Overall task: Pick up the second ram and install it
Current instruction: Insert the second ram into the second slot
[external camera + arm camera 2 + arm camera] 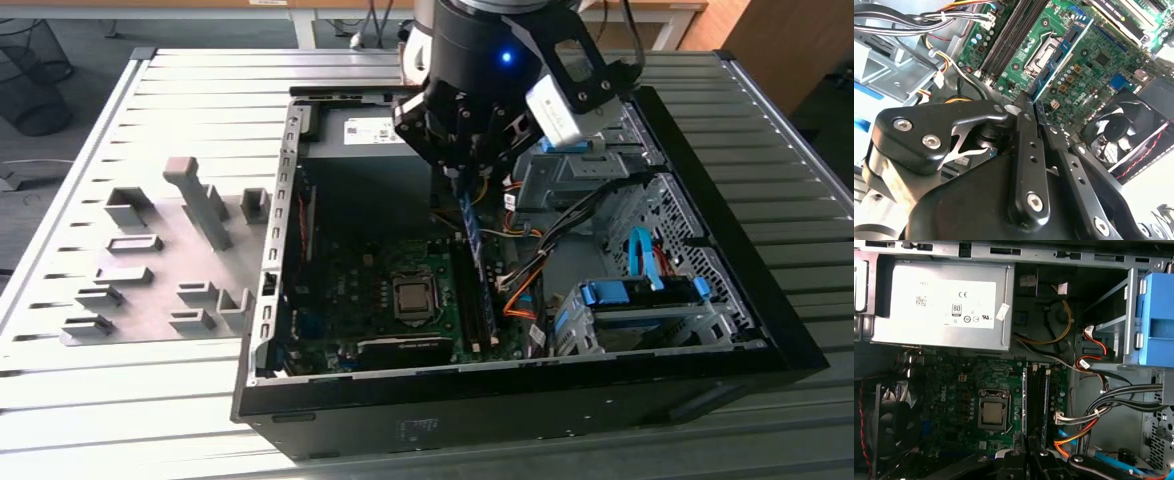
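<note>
The second ram (469, 225), a thin blue circuit-board stick, hangs upright inside the open computer case, above the motherboard (360, 285). My gripper (463, 178) is shut on its upper end. In the second wrist view the two black fingers (1025, 125) clamp the stick (1061, 54), which reaches out over the board beside the CPU socket (1046, 47). The long dark memory slots (475, 305) lie just below the stick's lower end, towards the case front. In the first wrist view the slots (1038, 400) run up from the gripper (1029, 460).
Around the motherboard the black case walls (534, 385) stand up. A power supply (939, 305), a cooling fan (1124, 130), bundled cables (534, 290) and a blue drive cage (641, 295) crowd the inside. At the exterior view's left a grey fixture plate (147, 260) lies on the slatted table.
</note>
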Tool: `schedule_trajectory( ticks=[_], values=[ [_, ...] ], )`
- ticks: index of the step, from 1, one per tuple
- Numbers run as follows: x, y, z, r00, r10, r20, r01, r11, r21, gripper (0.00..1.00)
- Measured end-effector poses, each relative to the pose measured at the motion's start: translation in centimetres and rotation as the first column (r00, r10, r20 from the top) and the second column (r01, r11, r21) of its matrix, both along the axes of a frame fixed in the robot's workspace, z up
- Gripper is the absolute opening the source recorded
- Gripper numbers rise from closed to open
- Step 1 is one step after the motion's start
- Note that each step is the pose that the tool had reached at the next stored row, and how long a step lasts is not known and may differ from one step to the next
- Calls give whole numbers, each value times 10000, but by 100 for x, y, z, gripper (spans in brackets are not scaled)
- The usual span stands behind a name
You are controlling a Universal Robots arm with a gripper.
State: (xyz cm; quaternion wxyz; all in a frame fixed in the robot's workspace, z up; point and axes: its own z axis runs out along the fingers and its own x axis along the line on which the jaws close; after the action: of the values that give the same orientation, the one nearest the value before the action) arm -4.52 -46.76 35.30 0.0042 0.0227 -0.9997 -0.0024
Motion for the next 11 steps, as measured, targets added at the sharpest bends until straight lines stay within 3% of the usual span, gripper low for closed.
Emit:
schedule_trajectory(
  ticks=[11],
  values=[
    [77, 0, -190, 10000, -56, -18, 56, 10000, 0, 14]
  ],
)
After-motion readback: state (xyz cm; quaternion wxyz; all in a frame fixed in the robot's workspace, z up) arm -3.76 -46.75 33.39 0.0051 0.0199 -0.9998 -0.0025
